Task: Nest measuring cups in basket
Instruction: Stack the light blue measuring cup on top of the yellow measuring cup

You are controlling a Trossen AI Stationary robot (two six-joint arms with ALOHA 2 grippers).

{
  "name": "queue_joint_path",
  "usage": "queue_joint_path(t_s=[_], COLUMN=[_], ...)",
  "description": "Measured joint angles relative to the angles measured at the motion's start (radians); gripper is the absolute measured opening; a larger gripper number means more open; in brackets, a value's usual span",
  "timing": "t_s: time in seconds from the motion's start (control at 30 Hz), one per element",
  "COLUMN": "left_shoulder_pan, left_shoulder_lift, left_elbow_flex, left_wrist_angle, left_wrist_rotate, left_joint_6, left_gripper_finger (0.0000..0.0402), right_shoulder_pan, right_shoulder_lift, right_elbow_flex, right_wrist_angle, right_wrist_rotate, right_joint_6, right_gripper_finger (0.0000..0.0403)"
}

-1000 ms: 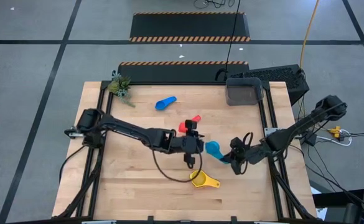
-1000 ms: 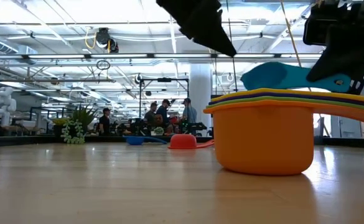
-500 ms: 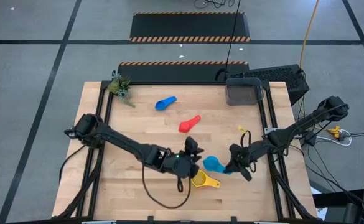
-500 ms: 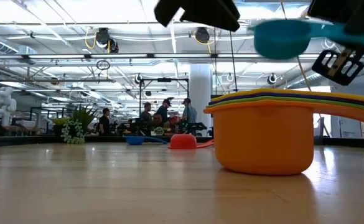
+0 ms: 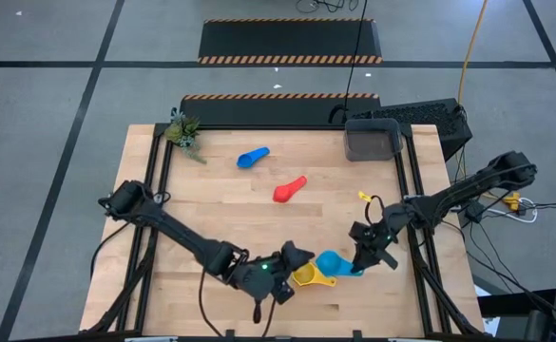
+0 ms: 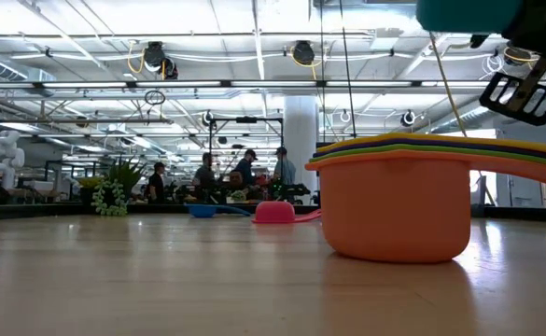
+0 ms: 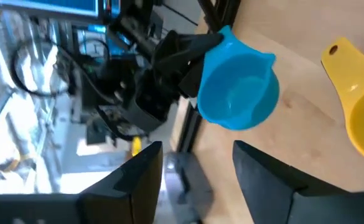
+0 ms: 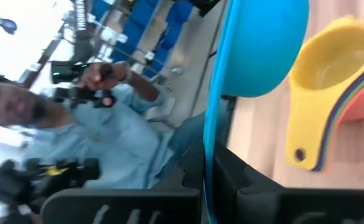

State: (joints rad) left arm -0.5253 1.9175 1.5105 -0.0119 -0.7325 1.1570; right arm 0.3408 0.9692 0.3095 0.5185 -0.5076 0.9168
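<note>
Right gripper [image 5: 361, 258]: clamped on the handle of the light blue cup [image 5: 332, 263]; both have moved down toward 6 o'clock, the cup now just beside the nested stack [image 5: 308, 275], yellow on top. Left gripper [image 5: 292, 269]: fingers apart, empty, shifted from table centre to the stack's 9 o'clock side. Red cup [image 5: 284, 192], blue cup [image 5: 249, 158]: unchanged. Basket [image 5: 371, 141]: 1 o'clock corner.
</note>
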Motion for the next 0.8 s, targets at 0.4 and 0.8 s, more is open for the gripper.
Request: queue_joint_path(t_s=[0.4, 0.8], left_shoulder_pan=[-0.007, -0.021], left_shoulder_lift=[0.024, 0.146], left_elbow_flex=[0.000, -0.001], left_wrist_angle=[0.016, 0.134], left_wrist_rotate=[0.082, 0.070], left_joint_6=[0.036, 0.196], left_gripper_finger=[0.0155, 0.0211], right_shoulder_pan=[-0.060, -0.093], right_shoulder_lift=[0.155, 0.305], right_elbow_flex=[-0.032, -0.032], right_wrist_angle=[0.150, 0.373], right_wrist_rotate=[-0.209, -0.315], right_joint_6=[0.221, 0.321], right_gripper_finger=[0.0000, 0.0000])
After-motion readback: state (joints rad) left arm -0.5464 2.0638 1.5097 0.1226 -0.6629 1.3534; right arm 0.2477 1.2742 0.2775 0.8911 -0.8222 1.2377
